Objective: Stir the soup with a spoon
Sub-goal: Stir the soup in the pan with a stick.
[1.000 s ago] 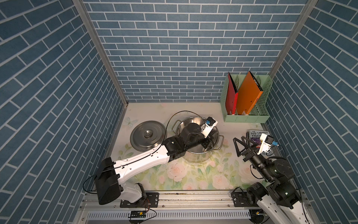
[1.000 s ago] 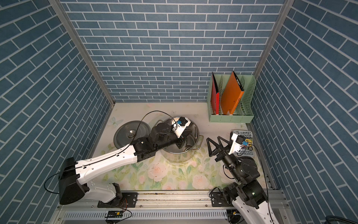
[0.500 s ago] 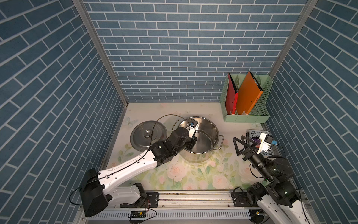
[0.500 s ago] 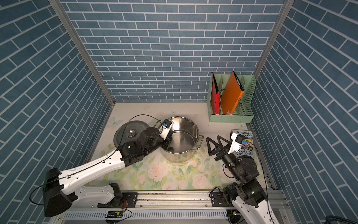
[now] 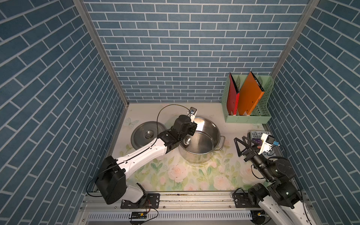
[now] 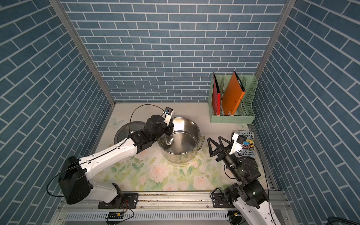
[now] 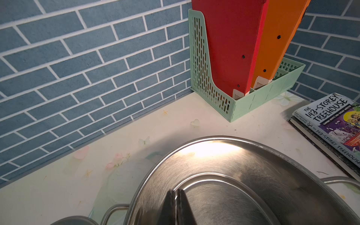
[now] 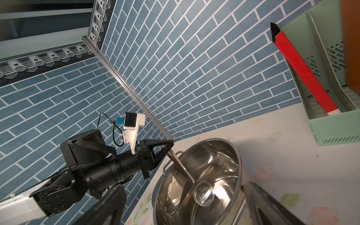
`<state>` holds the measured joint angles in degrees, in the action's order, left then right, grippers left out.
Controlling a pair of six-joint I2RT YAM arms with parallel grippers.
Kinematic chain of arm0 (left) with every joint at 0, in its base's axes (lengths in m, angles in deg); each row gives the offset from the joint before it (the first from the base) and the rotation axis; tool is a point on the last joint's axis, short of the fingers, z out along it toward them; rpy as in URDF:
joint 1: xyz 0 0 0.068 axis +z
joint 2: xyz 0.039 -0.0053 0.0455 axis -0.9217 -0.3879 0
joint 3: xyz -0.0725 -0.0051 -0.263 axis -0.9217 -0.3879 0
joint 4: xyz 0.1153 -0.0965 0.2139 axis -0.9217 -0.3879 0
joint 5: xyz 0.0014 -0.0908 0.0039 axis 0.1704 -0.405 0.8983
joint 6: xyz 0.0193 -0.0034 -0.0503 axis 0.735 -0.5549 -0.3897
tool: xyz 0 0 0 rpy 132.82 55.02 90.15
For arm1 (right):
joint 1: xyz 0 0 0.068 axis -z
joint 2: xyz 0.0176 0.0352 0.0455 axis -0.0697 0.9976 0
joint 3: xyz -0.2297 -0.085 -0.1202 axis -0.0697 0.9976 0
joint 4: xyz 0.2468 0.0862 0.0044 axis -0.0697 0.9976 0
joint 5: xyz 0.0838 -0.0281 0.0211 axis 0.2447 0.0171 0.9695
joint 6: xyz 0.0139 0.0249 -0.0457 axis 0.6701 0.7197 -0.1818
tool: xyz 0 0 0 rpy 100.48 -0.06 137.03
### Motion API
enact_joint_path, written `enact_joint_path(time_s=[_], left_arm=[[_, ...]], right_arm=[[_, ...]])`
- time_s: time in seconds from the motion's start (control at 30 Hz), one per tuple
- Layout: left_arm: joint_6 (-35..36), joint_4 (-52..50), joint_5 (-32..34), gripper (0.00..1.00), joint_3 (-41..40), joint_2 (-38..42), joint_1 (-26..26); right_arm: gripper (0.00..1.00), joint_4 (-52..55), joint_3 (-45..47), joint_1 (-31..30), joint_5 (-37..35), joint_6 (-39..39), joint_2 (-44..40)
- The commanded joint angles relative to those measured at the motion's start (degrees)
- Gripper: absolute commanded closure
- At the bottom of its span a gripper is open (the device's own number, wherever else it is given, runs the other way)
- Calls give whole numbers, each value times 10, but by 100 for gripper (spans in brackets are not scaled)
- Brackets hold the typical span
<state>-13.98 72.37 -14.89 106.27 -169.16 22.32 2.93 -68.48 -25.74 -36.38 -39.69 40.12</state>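
Right hand (image 5: 239, 138): released, idle beside pot (image 5: 194, 157).
Spoon (image 8: 203, 193): bowl low inside pot, near its wall.
Left hand (image 8: 169, 148): clenched on spoon handle.
Risks: thin handle may pivot in the grip; spoon may scrape the wall and shove the pot.

Floral table (image 5: 194, 176): pot (image 5: 197, 158); lid (image 5: 145, 134); rack (image 5: 247, 119); book (image 5: 255, 135).

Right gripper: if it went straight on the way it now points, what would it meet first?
Most likely the steel pot. The right gripper stands open, aimed toward it, and the right wrist view frames the pot between the jaws. Height is unclear, so it may strike the near wall or rim.
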Motion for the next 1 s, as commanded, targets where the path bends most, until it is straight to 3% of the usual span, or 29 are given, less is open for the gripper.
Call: enact_joint_path(time_s=[0.0,0.2,0.5,0.77,0.97], left_arm=[[16,54,-45,100,35,-24,3],[14,82,-109,100,66,-63,-4],[22,105,-151,100,83,-76,-46],[44,89,-147,100,64,-51,-101],[32,72,-116,100,4,1,-118]], right_arm=[[0,-1,-11,-2,-1,9,-13],[0,5,-6,-2,-7,8,-20],[0,6,-9,-2,-5,8,-18],[0,8,-4,-2,-8,10,-21],[0,2,0,-2,-3,10,-18]])
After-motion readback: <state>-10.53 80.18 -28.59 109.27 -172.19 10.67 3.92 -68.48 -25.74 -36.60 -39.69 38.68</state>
